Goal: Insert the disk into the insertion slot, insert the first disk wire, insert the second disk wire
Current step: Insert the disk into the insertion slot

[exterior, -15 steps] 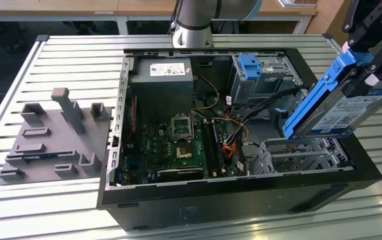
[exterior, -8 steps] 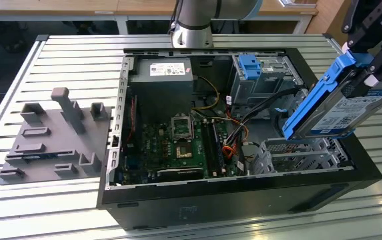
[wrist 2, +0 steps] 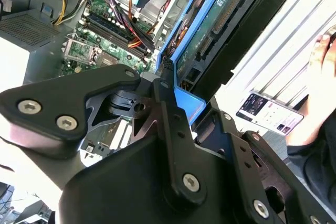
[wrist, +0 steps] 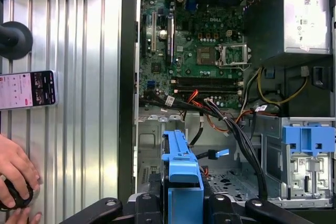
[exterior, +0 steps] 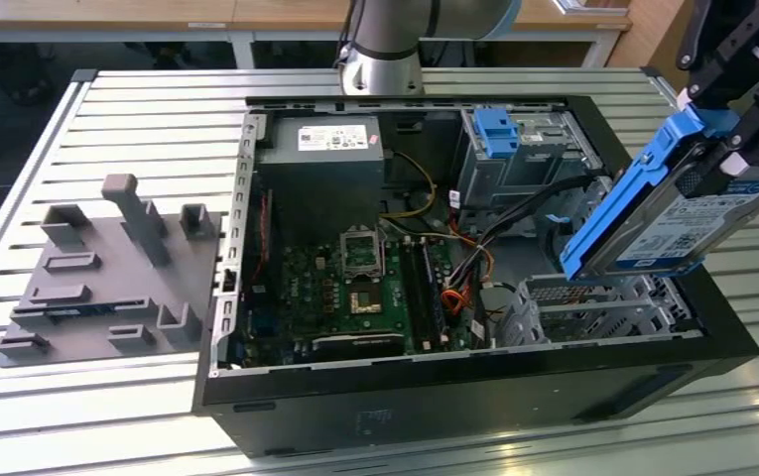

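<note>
I have the end effector (exterior: 739,139) clenched on the disk (exterior: 691,223), gripping it by its upper end. The silver face and white label look toward the exterior view's camera, and the blue caddy edge looks toward the middle of the computer case (exterior: 485,397).

The disk hangs in the air and is not seated. Its long axis is tilted steeply, close to upright, with the lower end pointing down into the case. The insertion slot (exterior: 597,307), the perforated grey cage, lies directly below that lower end. The two look near each other but apart, and I see no part of the disk inside a bay. From the end effector, then, the slot lies down along the disk's own length. I judge that the disk's tilt does not yet match the lie of the bays.

In the second wrist view the disk's connector edge (wrist 2: 227,14) is bare, with no wire in it.

Room is tight. A bundle of cables (exterior: 465,268) runs just beside the cage on the motherboard side, and the taller grey bay with its blue bracket (exterior: 498,134) stands beyond. The case sits on a slatted metal counter (exterior: 141,119), with a grey fixture plate (exterior: 101,278) well away on the exterior view's left.

In the first wrist view a phone (wrist: 27,88) and a person's hand (wrist: 16,169) rest on the counter outside the case wall
</note>
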Robot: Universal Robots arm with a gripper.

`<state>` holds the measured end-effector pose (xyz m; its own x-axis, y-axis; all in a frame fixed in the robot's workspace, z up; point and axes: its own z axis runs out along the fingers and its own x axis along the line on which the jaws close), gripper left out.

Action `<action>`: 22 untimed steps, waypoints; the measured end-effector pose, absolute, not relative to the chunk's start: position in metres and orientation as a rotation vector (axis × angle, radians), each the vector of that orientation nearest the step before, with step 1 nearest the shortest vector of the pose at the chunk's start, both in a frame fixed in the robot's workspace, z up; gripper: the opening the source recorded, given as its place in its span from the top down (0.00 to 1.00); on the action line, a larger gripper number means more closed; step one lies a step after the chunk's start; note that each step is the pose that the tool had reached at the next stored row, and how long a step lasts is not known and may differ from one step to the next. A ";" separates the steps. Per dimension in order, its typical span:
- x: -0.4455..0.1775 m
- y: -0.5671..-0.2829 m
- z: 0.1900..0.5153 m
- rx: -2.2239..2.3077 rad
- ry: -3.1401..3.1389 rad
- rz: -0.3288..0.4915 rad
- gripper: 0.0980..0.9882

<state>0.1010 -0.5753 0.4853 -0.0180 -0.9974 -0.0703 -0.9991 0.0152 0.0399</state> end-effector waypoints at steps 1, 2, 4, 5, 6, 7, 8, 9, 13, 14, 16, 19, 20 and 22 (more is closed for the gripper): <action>0.101 -0.575 0.485 -2.186 2.222 0.121 0.70; 0.101 -0.575 0.485 -2.185 2.222 0.121 0.70; 0.101 -0.575 0.484 -2.185 2.222 0.121 0.70; 0.100 -0.575 0.484 -2.185 2.222 0.120 0.70; 0.100 -0.575 0.484 -2.185 2.222 0.120 0.70; 0.100 -0.575 0.484 -2.185 2.222 0.120 0.70; 0.099 -0.575 0.484 -2.185 2.222 0.120 0.70; 0.098 -0.575 0.484 -2.185 2.222 0.120 0.70; 0.096 -0.575 0.484 -2.185 2.221 0.119 0.70; 0.096 -0.575 0.483 -2.185 2.221 0.119 0.70; 0.095 -0.575 0.482 -2.184 2.221 0.118 0.70; 0.093 -0.575 0.481 -2.181 2.217 0.108 0.70; 0.091 -0.575 0.480 -2.179 2.215 0.105 0.70; 0.089 -0.575 0.479 -2.177 2.212 0.099 0.70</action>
